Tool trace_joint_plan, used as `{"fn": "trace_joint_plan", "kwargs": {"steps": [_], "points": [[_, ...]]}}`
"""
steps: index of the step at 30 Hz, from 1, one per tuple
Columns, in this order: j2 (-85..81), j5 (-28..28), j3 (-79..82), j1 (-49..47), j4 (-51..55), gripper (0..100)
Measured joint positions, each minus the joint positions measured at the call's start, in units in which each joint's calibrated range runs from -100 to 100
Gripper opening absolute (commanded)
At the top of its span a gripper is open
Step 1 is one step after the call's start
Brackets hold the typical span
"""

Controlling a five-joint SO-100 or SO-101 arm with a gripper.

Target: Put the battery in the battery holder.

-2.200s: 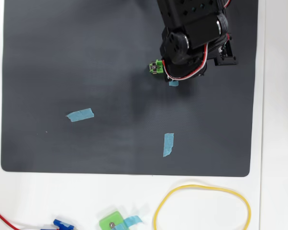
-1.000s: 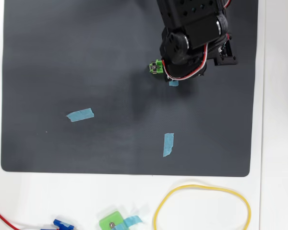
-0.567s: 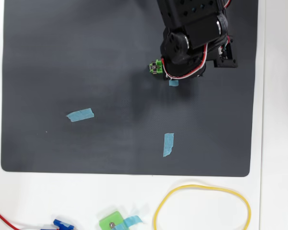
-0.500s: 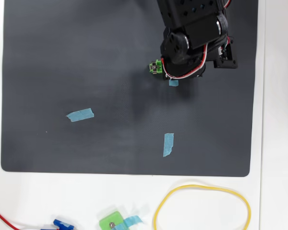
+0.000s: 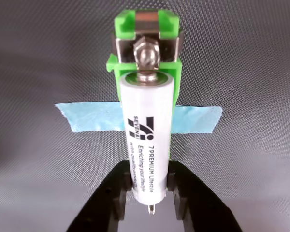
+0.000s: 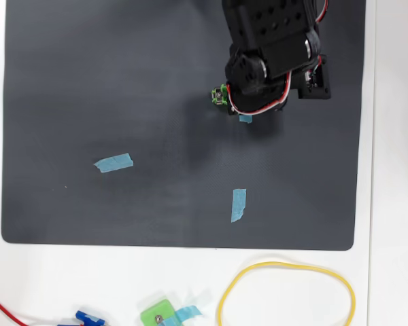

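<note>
Between your jaws: battery (image 5: 148,140) pinched, far end at battery holder (image 5: 145,36) contact, seemingly touching.

In the overhead view, the dark grey mat (image 6: 122,81) lies open to the left of and nearer than the black arm (image 6: 275,51), bearing only flat blue tape strips (image 6: 113,162). In the wrist view, the bright-green plastic battery holder (image 5: 146,29) blocks the far side ahead of the black gripper (image 5: 147,191).
</note>
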Motion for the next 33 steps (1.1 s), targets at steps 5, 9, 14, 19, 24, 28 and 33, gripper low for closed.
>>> {"fn": "trace_joint_plan", "kwargs": {"steps": [5,9,14,19,24,28,33], "points": [[0.93,0.00,-0.18,0.00,-0.09,0],[0.93,0.00,-0.18,0.00,-0.09,0],[0.93,0.00,-0.18,0.00,-0.09,0],[0.93,0.00,-0.18,0.00,-0.09,11],[1.10,0.00,-0.09,-0.11,0.34,18],[1.27,0.00,-0.09,-0.11,0.34,18],[1.27,0.00,-0.09,-0.11,0.43,18]]}}
